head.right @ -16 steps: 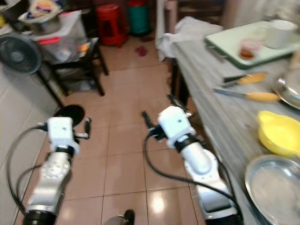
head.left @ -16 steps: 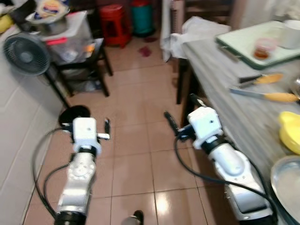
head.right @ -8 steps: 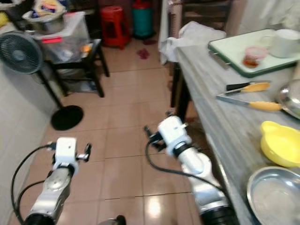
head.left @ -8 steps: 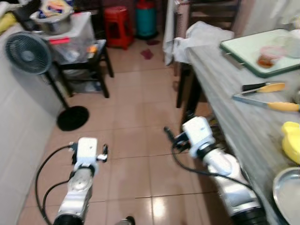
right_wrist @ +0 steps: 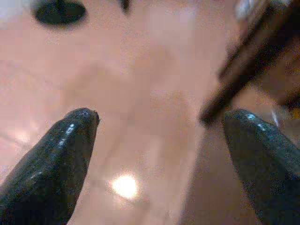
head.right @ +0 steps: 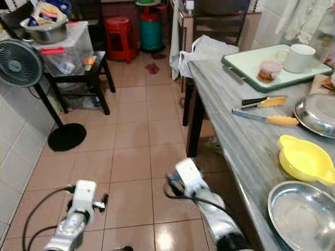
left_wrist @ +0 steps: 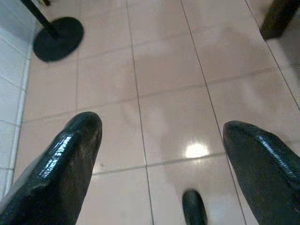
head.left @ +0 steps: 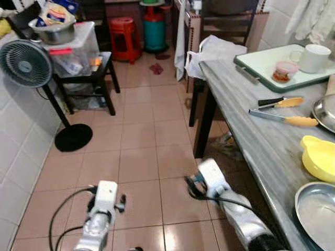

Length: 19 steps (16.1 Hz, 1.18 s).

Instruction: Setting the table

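A grey table [head.left: 246,115] runs along my right side. On it stand a green-rimmed tray [head.left: 261,57] holding a white mug [head.left: 314,57] and a small red-filled cup [head.left: 285,70]. Nearer lie yellow-tipped tongs, a yellow bowl [head.right: 303,159] and a steel plate [head.right: 301,214]. A steel dish [head.right: 316,112] sits at the far right. My left gripper [left_wrist: 161,126] hangs open over the floor tiles, holding nothing. My right gripper [right_wrist: 160,116] is open too, low beside a dark table leg [right_wrist: 239,75].
A standing fan [head.left: 26,65] and a black rack [head.left: 102,68] with a plastic box and steel bowl line the left wall. A red stool [head.left: 124,36] and teal cylinder [head.left: 154,29] stand at the back. A white bag [head.left: 217,47] lies by the table's far end.
The camera has risen and tilted, showing more of the table. Both arms have dropped lower and drawn back toward me. The right gripper has stayed close beside the table.
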Tool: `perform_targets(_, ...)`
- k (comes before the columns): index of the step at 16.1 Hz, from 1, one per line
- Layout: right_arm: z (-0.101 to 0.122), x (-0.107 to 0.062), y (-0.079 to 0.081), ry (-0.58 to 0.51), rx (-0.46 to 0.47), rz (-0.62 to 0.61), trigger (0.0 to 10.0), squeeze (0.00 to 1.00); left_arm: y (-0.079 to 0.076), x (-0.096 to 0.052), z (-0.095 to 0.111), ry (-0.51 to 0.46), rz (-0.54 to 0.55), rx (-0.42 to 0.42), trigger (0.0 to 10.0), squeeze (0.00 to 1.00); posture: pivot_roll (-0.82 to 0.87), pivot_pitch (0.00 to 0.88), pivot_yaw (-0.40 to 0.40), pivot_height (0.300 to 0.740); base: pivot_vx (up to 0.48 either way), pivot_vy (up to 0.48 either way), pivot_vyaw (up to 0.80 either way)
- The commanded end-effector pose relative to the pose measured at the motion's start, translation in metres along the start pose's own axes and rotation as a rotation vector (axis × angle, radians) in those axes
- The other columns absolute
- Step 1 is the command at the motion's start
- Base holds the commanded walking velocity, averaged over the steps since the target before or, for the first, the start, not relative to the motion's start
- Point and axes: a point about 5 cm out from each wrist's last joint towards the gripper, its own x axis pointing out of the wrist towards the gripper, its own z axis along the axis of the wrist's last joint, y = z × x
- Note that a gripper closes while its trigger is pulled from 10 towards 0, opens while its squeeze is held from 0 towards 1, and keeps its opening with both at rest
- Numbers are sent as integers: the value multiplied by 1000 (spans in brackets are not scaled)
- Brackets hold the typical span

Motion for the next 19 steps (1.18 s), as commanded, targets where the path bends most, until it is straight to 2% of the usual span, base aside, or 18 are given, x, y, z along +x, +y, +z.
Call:
perform_targets(1, -16, -2, -1, 76, 14, -28, 10000, 0, 0, -1, -8, 38, -24, 36, 10000, 0, 27, 16, 16, 740, 0, 0, 0)
perform_targets(4, -42, -10, -5, 204, 35, -63, 10000, 0, -7, -3, -23, 139, -93, 59, 10000, 0, 11, 15, 26, 740, 0, 0, 0)
perform_targets(6, -48, -13, -7, 240, 66, -96, 10000, 0, -8, -4, -27, 170, -104, 79, 10000, 0, 4, 14, 27, 740, 0, 0, 0)
perform_targets(8, -61, -18, -7, 309, 128, -160, 10000, 0, -8, -8, -39, 232, -116, 85, 10000, 0, -11, 11, 37, 740, 0, 0, 0)
perform_targets(10, -73, -25, -6, 349, 238, -218, 10000, 0, -6, -12, -48, 273, -129, 110, 10000, 0, -24, 9, 52, 740, 0, 0, 0)
perform_targets(12, -82, -31, -5, 380, 270, -252, 10000, 0, -4, -14, -53, 291, -132, 121, 10000, 0, -22, 8, 50, 740, 0, 0, 0)
perform_targets(16, -100, -42, 6, 471, 201, -178, 10000, 0, 3, -18, -61, 323, -114, 124, 10000, 0, -14, 12, 49, 740, 0, 0, 0)
perform_targets(17, -101, -43, 8, 476, 214, -173, 10000, 0, 4, -18, -61, 325, -113, 125, 10000, 0, -10, 14, 51, 740, 0, 0, 0)
perform_targets(19, -102, -43, 12, 477, 195, -138, 10000, 0, 5, -19, -64, 335, -112, 131, 10000, 0, -9, 16, 51, 740, 0, 480, 0)
